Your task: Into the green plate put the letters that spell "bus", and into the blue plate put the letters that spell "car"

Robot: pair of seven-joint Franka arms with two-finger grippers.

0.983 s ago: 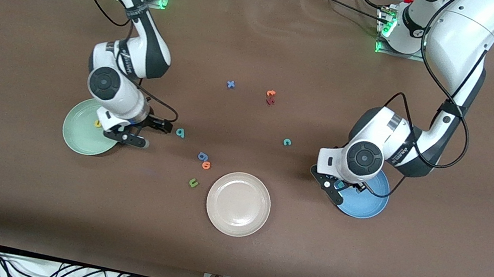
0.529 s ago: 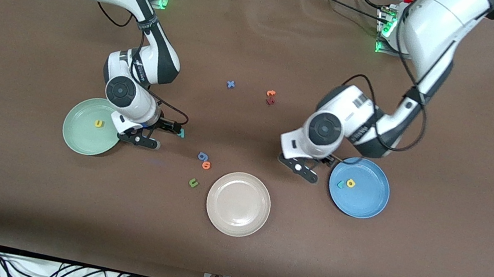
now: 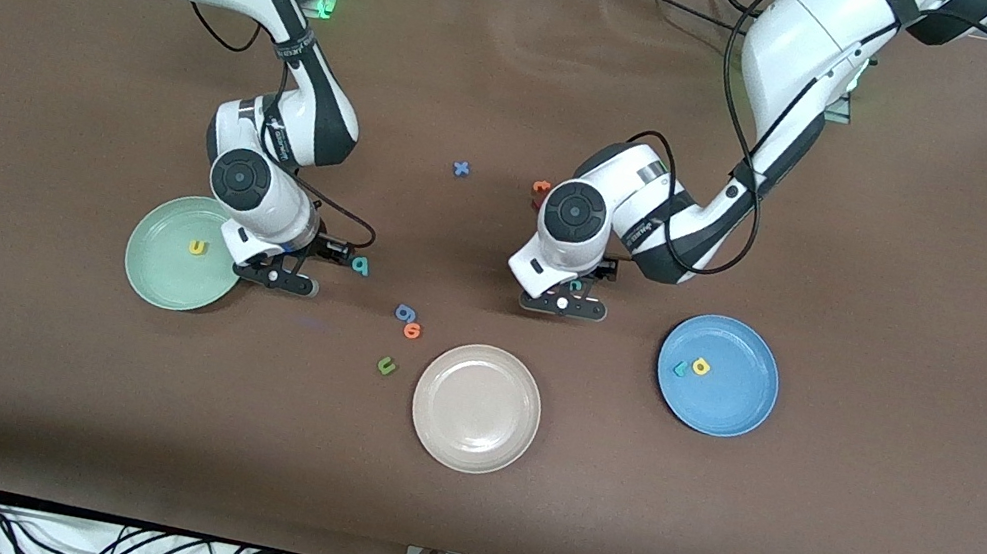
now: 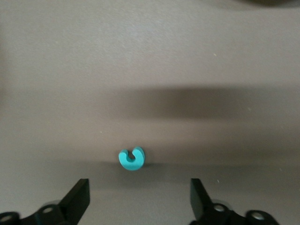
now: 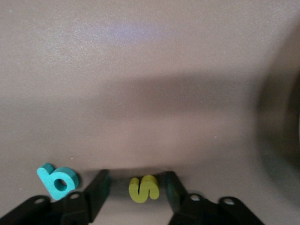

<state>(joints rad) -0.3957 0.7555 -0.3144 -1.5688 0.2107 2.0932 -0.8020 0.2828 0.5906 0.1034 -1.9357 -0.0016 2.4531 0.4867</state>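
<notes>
Yellow s (image 5: 144, 189) sits betw. right gripper (image 5: 136, 187) fingers near green plate (image 3: 160, 269) rim, not clearly clamped; left gripper (image 4: 139, 194) spread wide over teal c (image 4: 131, 158), mid-table.

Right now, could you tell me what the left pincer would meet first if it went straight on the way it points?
Most likely the teal c: the left pincer is open, the letter centred ahead between its fingers, though depth is unclear.

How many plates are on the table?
3. The green plate lies toward the right arm's end, the blue plate toward the left arm's end, the beige plate between them, nearer the front camera.
</notes>
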